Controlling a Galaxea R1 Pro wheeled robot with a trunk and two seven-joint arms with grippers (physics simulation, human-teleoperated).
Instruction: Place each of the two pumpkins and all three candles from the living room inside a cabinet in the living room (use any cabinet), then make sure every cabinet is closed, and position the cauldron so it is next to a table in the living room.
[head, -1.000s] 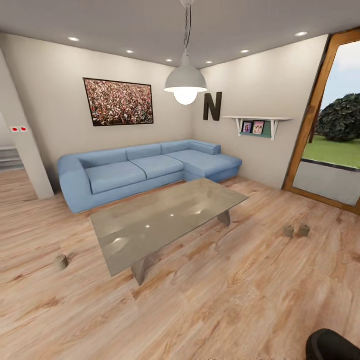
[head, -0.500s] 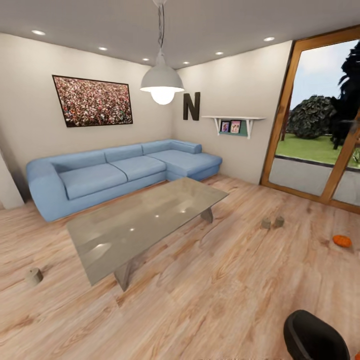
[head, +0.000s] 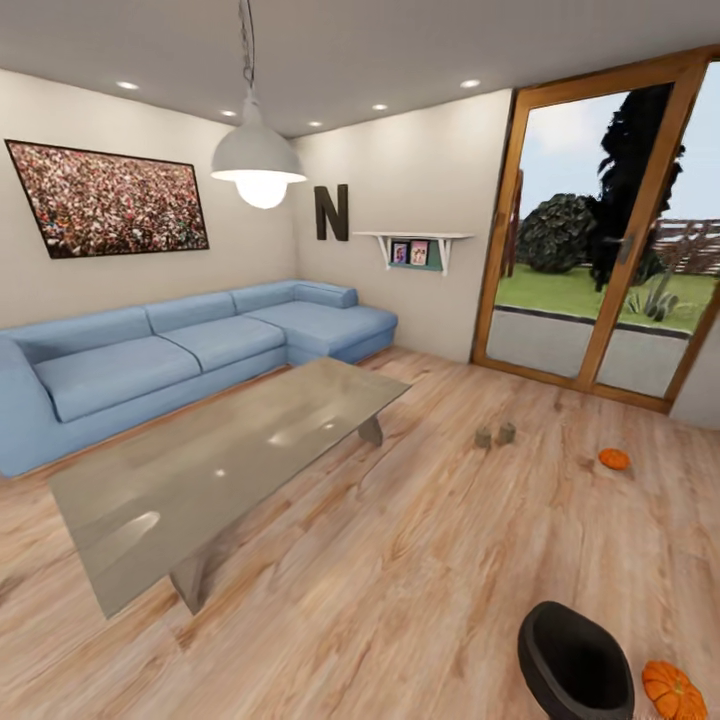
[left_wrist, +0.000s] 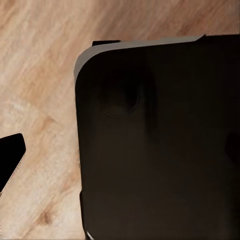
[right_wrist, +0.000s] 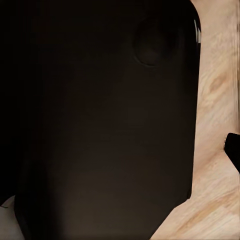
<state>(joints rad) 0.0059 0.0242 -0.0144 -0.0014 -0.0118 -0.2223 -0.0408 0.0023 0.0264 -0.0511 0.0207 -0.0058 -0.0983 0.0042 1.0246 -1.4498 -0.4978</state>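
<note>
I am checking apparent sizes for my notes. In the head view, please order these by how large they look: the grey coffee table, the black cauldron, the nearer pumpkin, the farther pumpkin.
1. Coffee table, clearly the largest.
2. Cauldron.
3. Nearer pumpkin, partly cut off by the picture's edge.
4. Farther pumpkin, smallest; this may only reflect its distance from the camera.

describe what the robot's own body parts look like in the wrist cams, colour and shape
In the left wrist view, a big matte black panel with a rounded corner, a thin pale grey rim along its edge and a shallow round dimple. The right wrist view shows a similar black panel with its own round dimple. No cables or markings are visible; a black fingertip shows at the left edge of the left view and another at the right edge of the right view.
</note>
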